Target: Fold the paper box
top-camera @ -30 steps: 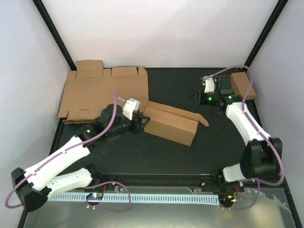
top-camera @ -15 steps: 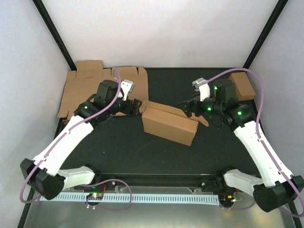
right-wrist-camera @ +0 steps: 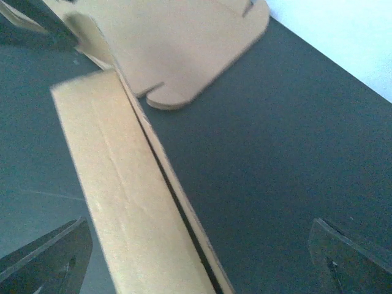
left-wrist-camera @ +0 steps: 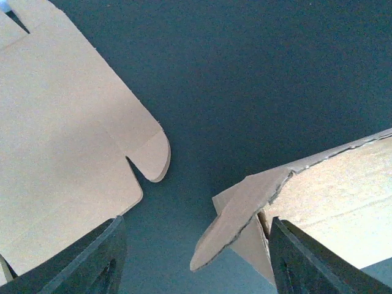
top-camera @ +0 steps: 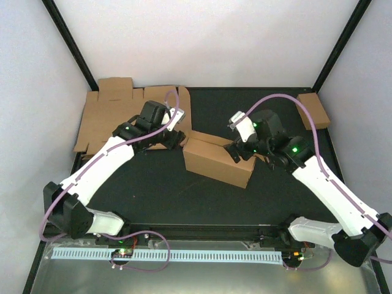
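Observation:
The paper box (top-camera: 217,162) lies partly folded in the middle of the black table, its long flap (top-camera: 211,138) raised along the back. My left gripper (top-camera: 178,139) hovers at the box's left end, open; in the left wrist view (left-wrist-camera: 196,263) a pointed loose flap (left-wrist-camera: 236,220) of the box lies between its fingers, ungripped. At the box's right end my right gripper (top-camera: 236,152) is wide open. In its wrist view (right-wrist-camera: 199,263) the box's upper wall (right-wrist-camera: 128,202) runs between the fingers, closer to the left one.
A flat die-cut cardboard blank (top-camera: 128,119) lies at the back left, its rounded tab (left-wrist-camera: 153,159) close to the left gripper. A small closed brown box (top-camera: 313,110) sits at the back right. Black frame posts stand at the rear corners.
The right arm swung in to the box's right end; the left one, already at the left end, shifted a little toward the back. The right one came from the small box at the back right. Both grippers opened wider.

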